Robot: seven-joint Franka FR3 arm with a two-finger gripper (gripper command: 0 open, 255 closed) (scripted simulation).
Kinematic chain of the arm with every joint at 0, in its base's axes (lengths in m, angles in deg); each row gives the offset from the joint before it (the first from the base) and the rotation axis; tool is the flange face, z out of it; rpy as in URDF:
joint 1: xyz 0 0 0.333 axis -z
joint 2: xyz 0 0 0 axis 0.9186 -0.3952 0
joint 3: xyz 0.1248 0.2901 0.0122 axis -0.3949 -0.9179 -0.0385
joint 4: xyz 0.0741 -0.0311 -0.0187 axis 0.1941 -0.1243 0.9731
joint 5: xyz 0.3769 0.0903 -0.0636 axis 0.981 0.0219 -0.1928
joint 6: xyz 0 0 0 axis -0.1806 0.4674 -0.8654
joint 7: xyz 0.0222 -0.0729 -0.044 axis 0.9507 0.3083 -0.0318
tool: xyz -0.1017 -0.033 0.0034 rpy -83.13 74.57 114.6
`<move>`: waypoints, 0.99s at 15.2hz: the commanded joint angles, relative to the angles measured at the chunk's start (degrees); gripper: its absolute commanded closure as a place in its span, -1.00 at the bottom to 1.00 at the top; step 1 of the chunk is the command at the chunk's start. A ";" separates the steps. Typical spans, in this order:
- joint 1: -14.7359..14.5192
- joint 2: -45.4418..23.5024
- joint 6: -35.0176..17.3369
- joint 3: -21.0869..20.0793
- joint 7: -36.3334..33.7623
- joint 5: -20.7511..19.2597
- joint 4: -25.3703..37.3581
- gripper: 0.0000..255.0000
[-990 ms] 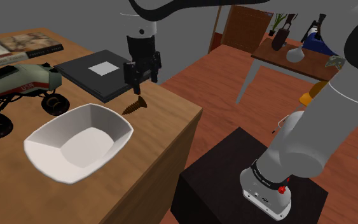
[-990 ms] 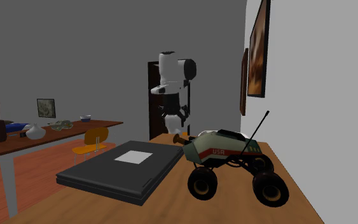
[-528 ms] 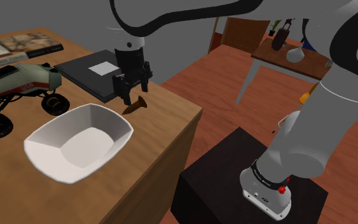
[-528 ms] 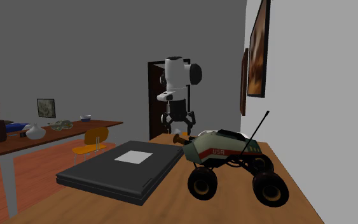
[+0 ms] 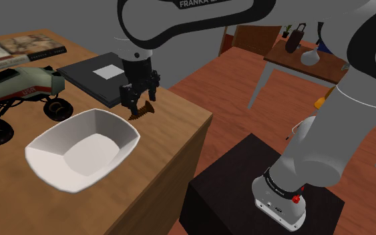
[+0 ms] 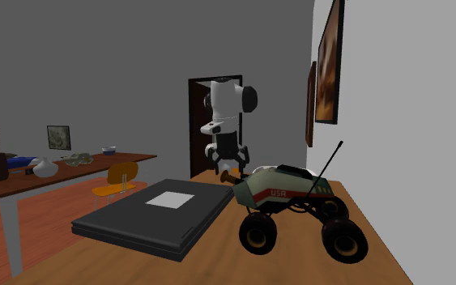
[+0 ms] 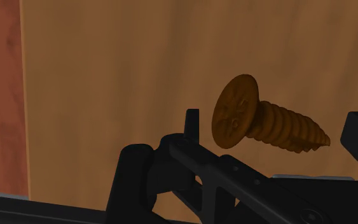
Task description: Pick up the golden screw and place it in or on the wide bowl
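The brown-gold screw (image 5: 142,112) lies on its side on the wooden table (image 5: 173,133), just past the far rim of the wide white bowl (image 5: 79,152). My black gripper (image 5: 138,101) hangs right over the screw, pointing down, with its jaws open. In the wrist view the screw (image 7: 266,122) lies between the two spread fingers (image 7: 191,125), its flat head toward one finger and its tip toward the other, and neither touches it. In the second exterior view the gripper (image 6: 228,166) is low over the table behind the toy truck.
A toy monster truck (image 5: 16,93) stands at the shoulder view's left, beside the bowl. A flat black book (image 5: 99,77) lies just behind the gripper, and more books (image 5: 19,48) lie at the back. The table edge drops to a red-brown floor.
The gripper has come down and shifted toward the shoulder view's left, from above the black book's corner to straddling the screw. Its jaws stayed open. The screw has not moved.
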 commanded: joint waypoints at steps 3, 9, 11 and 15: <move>0.00 0.00 -0.01 0.00 0.00 0.00 -0.01 -1.00; -0.03 -0.10 -0.01 -0.03 -0.06 -0.02 0.09 1.00; -0.04 -0.09 0.03 -0.03 -0.08 -0.02 0.12 1.00; -0.01 0.16 1.48 0.02 -0.07 0.04 1.33 1.00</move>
